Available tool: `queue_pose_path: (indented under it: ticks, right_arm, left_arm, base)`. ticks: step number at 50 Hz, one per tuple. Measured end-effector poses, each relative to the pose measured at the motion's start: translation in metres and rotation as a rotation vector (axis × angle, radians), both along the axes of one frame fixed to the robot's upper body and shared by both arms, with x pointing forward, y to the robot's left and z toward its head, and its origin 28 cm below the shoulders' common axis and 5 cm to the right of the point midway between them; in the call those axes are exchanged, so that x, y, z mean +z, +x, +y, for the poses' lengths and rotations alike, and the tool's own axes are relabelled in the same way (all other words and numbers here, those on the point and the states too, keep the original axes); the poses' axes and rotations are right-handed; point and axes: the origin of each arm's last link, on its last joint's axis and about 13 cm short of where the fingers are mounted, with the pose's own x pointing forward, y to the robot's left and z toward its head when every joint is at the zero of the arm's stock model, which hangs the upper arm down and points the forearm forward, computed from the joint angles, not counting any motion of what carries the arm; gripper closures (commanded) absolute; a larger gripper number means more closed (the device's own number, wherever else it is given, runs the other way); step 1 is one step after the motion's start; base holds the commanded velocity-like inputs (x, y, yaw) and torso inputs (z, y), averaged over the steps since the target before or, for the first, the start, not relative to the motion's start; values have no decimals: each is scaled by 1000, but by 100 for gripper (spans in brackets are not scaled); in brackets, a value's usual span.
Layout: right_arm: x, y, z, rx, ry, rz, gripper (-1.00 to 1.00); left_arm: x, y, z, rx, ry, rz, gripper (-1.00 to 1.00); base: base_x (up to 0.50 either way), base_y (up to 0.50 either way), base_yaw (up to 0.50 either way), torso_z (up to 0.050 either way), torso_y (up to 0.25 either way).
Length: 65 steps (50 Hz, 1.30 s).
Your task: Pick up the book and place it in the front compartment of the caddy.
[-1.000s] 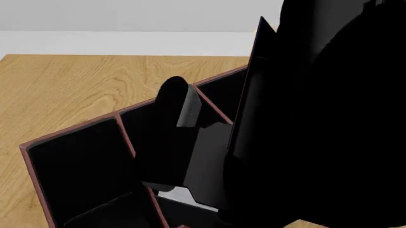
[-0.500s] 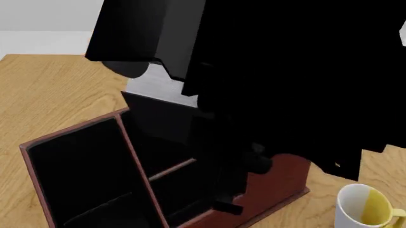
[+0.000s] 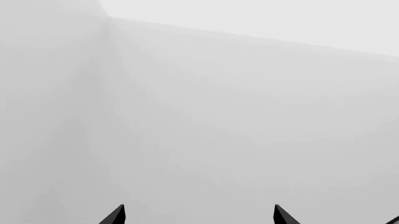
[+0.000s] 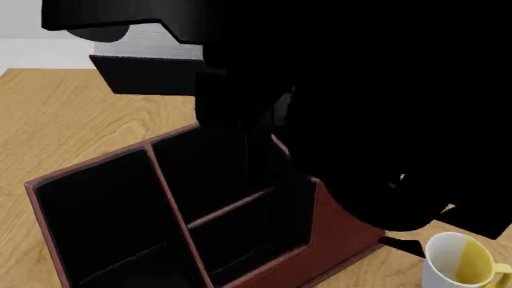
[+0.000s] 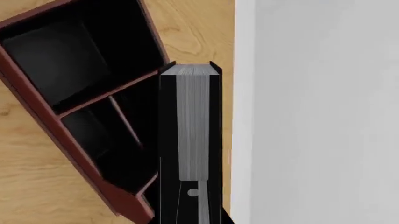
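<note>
My right gripper (image 5: 192,201) is shut on the book (image 5: 193,116), a thick black hardcover with grey-white page edges, gripping it by its two covers. In the head view the book (image 4: 144,47) is held on edge in the air, high above the table beyond the caddy's far left side. The caddy (image 4: 88,163) is a dark red-brown box with black-lined cells at the lower left; it also shows in the right wrist view (image 5: 131,205), below and beside the book. My left gripper (image 3: 198,215) is open and empty, facing a blank grey wall.
The black right arm (image 4: 360,120) fills the right half of the head view and hides the caddy's far right part. A white mug (image 4: 456,264) with a yellow inside stands right of the caddy. The wooden table (image 4: 64,114) extends to the far left.
My right arm has risen and swung to the left with the book, from low over the caddy to high above the table. More of the caddy's cells now show.
</note>
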Motion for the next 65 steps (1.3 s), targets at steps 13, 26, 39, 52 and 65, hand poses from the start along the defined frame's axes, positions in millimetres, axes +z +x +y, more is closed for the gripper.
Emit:
queue_pose_path:
  ticks: [13, 26, 39, 52, 65]
  right_arm:
    - [-5, 14, -2, 208, -21, -113, 100]
    - [-12, 30, -2, 363, -30, -127, 100]
    - [-28, 50, -5, 392, -91, -112, 100]
    - [-43, 66, -12, 390, -148, -103, 100]
    - [-61, 80, -18, 385, -171, -79, 100]
  left_arm:
    - [0, 1, 0, -2, 1, 1, -100]
    - [-1, 1, 0, 0, -1, 4, -100]
    - [-1, 2, 1, 3, -2, 4, -100]
    - [-1, 2, 1, 8, -2, 4, -100]
    - [-2, 2, 1, 13, 1, 8, -100]
  base:
    - [0, 0, 0, 0, 2]
    - [0, 0, 0, 0, 1]
    - [0, 0, 0, 0, 1]
    - [0, 0, 0, 1, 2]
    - [0, 0, 0, 0, 1]
